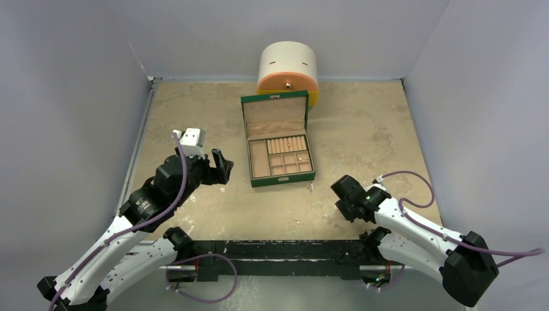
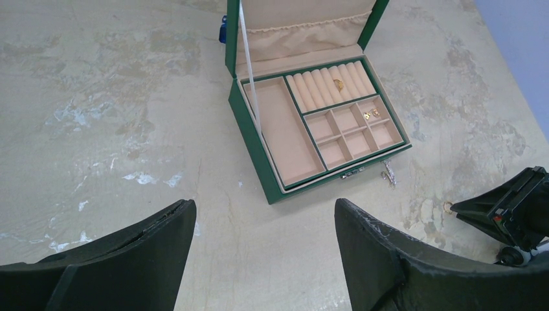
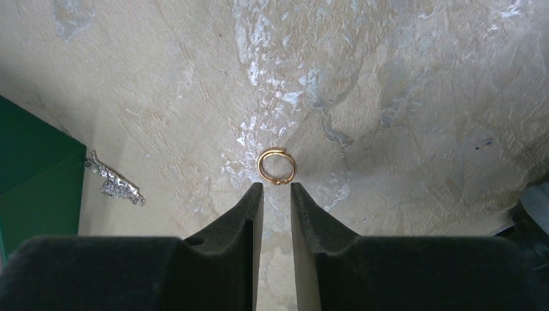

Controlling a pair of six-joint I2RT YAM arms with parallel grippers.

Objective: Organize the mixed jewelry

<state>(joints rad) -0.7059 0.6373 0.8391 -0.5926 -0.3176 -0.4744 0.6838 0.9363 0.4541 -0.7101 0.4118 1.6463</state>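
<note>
Just ahead of the right gripper (image 3: 276,188), tips narrowly parted and empty, on the beige tabletop (image 3: 421,97), a small gold ring (image 3: 276,166), a silvery chain scrap (image 3: 115,181) off to one side by the green jewelry box (image 3: 32,175); left gripper (image 2: 264,210) spread wide, empty.

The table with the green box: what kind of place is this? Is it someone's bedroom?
Probably a robot lab or test booth, not a bedroom. Plain grey walls box in a worn table. A left arm and right arm are bolted at its near edge, with purple cables running along them.
</note>
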